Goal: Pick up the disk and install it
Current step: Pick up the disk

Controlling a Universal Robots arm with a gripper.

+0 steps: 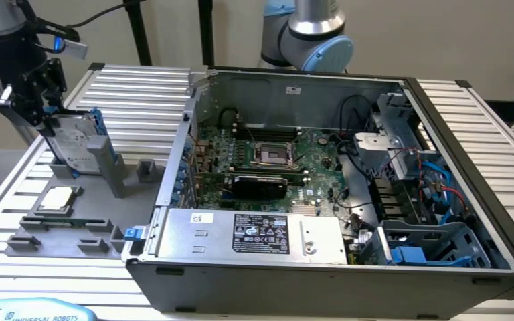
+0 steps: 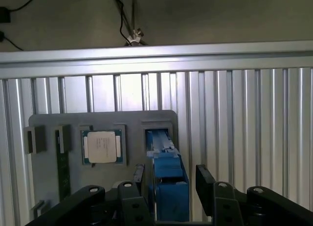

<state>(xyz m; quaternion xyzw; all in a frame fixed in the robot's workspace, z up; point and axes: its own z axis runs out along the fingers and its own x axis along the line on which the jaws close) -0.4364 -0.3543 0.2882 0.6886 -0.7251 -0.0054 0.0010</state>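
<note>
Black fingers (image 2: 204,179) stand wide, straddling the flat silver-grey disk in its blue plastic carrier (image 2: 168,179), with a gap on each side. The disk stands upright in a slot of the grey plastic fixture plate (image 2: 46,172), beside the plate's square silver processor chip (image 2: 101,146). The plate lies on the ribbed aluminium surface (image 2: 244,138).
</note>
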